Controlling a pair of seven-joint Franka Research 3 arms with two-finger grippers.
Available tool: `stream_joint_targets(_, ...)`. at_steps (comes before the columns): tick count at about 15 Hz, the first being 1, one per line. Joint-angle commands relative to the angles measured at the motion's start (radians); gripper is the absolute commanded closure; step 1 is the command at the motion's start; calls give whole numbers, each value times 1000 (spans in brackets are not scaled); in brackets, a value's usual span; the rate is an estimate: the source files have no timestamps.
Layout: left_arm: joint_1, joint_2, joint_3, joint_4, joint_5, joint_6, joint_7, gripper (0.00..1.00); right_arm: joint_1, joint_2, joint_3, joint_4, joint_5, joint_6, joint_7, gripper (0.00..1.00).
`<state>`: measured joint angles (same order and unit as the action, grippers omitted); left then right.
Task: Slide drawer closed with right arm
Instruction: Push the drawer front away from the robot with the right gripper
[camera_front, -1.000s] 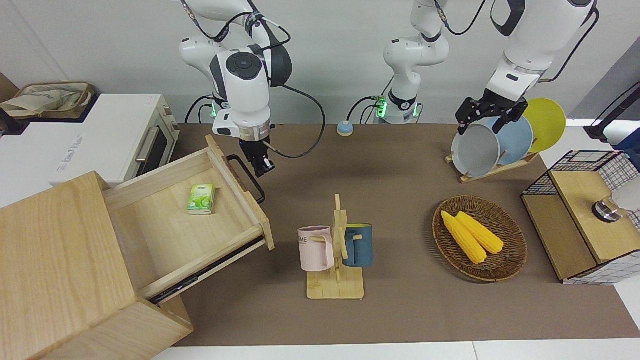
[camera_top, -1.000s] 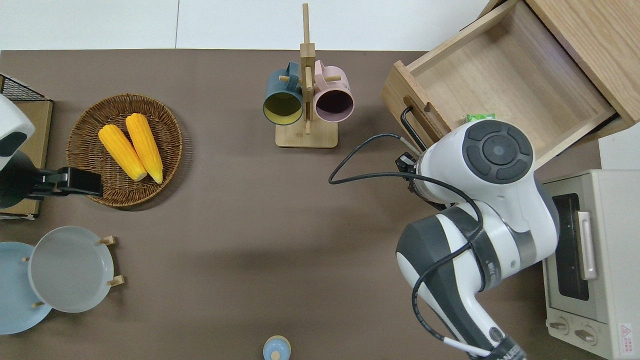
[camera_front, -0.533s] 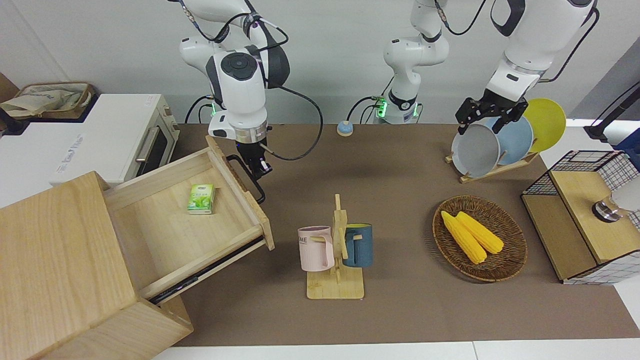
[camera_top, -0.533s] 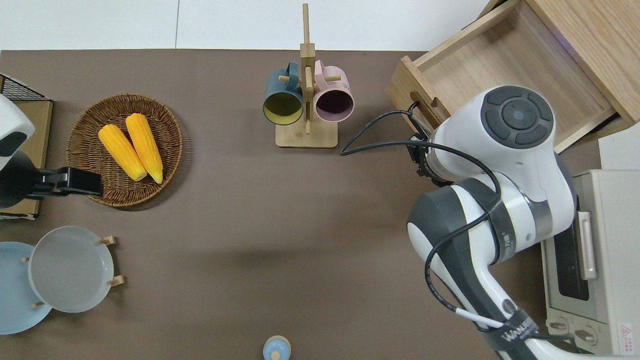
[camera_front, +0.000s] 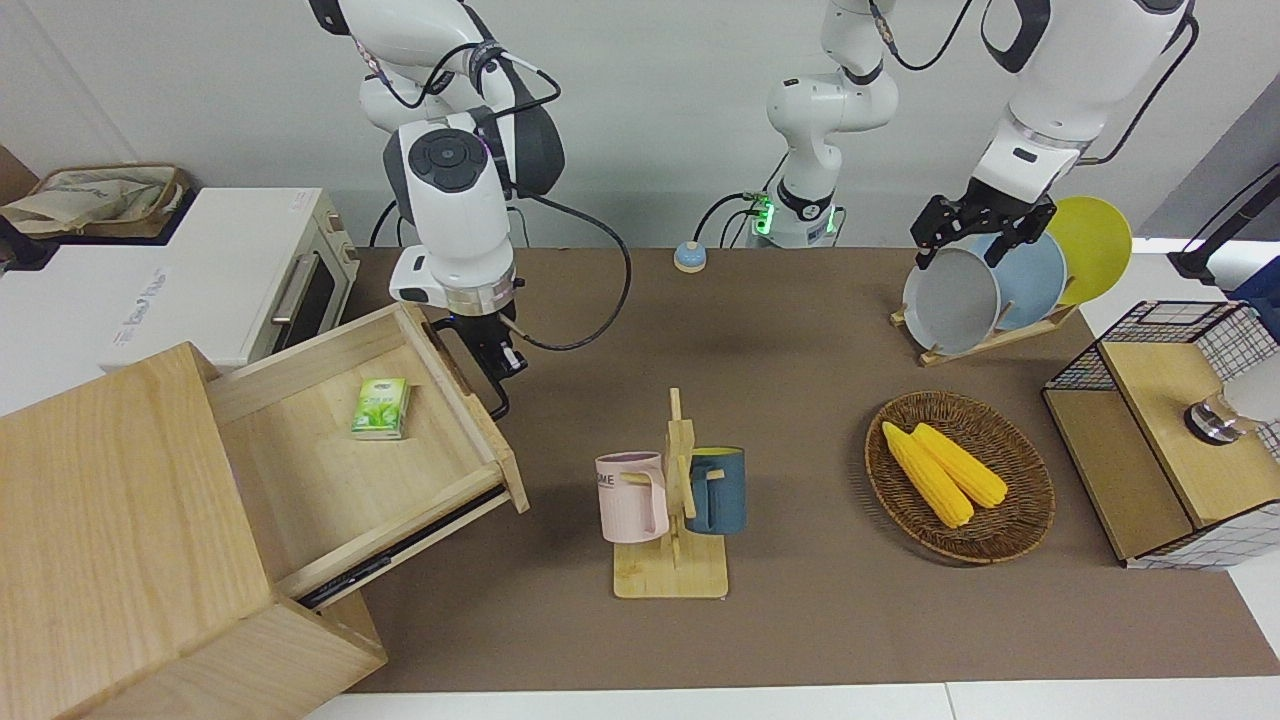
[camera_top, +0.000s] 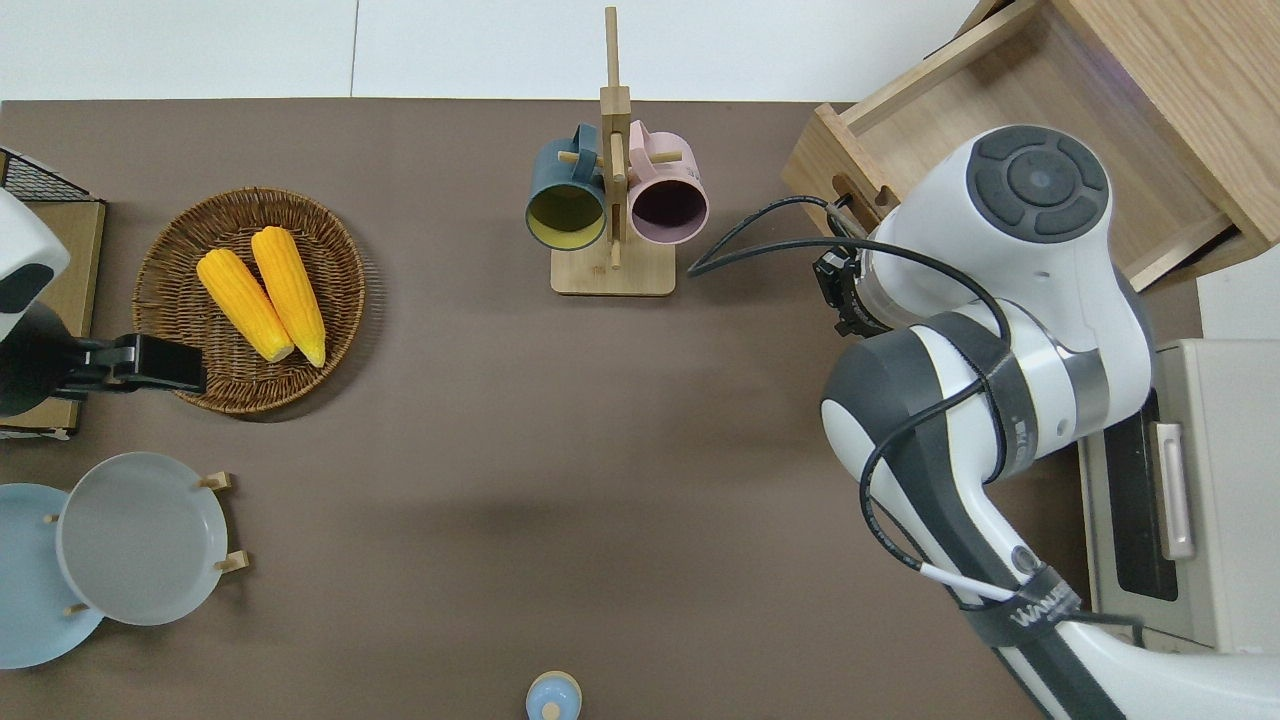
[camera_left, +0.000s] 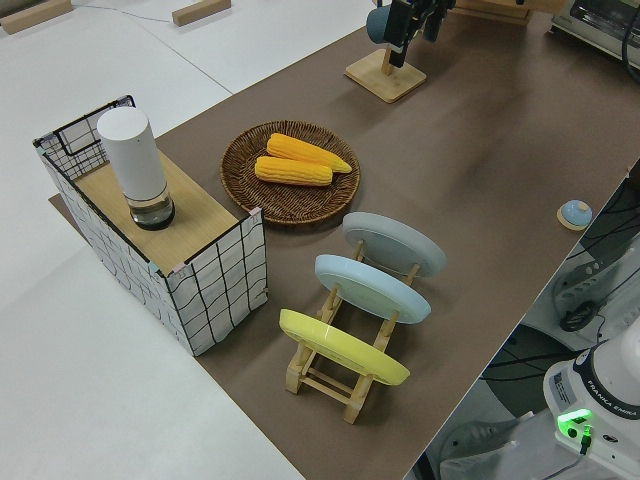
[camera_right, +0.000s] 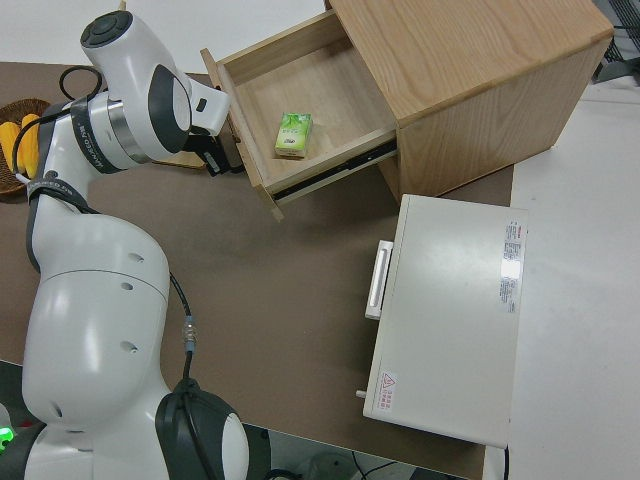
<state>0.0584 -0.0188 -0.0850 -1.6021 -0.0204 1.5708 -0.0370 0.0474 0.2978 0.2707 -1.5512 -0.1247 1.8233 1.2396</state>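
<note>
Big light-wood cabinet (camera_front: 120, 500) at the right arm's end of the table, only the open drawer's length away from the right gripper (camera_front: 497, 352). Out of it, reaching toward the gripper, the drawer (camera_front: 300, 470) – roughly half open, set at an angle across the table edge. Inside, a small green packet (camera_front: 381, 408), lying flat on the drawer floor just across the front panel from the gripper. Then the black bar handle (camera_front: 452, 345), hard up against the gripper. Grip not readable from any view – clasping the bar or merely pressing on it, cannot tell.

For a clean finish: push straight along the runners, into the cabinet mouth, not across it. Keep contact low and near the middle of the front panel, so the drawer seems less likely to rack and jam. Go steady, not fast, or the packet may skid to the back. Watch the right arm (camera_front: 450, 200) – the wrist hangs close over the front panel's top edge. Ease off once the panel meets the cabinet face. Left arm parked.
</note>
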Motion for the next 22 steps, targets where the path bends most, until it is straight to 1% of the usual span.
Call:
stream_joint_targets(1, -5, -9, 4, 1, 13, -6, 6, 5, -56, 69, 53, 74, -62, -27, -20, 1000)
stream_joint_targets(2, -5, -9, 4, 1, 13, -5, 6, 2, -75, 76, 68, 85, -72, -27, -20, 1000)
stream_joint_targets(5, -5, -9, 2, 1, 13, -5, 5, 5, -106, 92, 74, 112, -99, -27, -31, 1000)
stream_joint_targets(8, -6, -7, 4, 1, 13, -5, 6, 5, -129, 93, 81, 115, -136, -27, -63, 1000)
stream_joint_targets(10, -5, -7, 4, 1, 13, -5, 6, 2, -153, 93, 104, 115, -165, -25, -63, 1000)
stream_joint_targets(11, -6, -9, 4, 1, 13, -5, 5, 2, -164, 101, 110, 117, -176, -22, -63, 1000)
stream_joint_targets(15, -6, -7, 4, 1, 13, -5, 6, 2, -207, 119, 117, 132, -187, -6, -68, 1000)
stream_joint_targets(17, -5, -7, 4, 1, 13, -5, 5, 2, -228, 127, 119, 146, -187, -1, -88, 1000)
stream_joint_targets(19, -6, -7, 4, 1, 13, -5, 6, 2, -248, 129, 120, 148, -194, 24, -92, 1000)
stream_joint_targets(21, -5, -9, 4, 1, 13, -5, 5, 5, -276, 133, 130, 148, -205, 39, -98, 1000)
stream_joint_targets(22, -5, -7, 4, 1, 13, -5, 6, 2, -291, 136, 142, 148, -208, 42, -106, 1000)
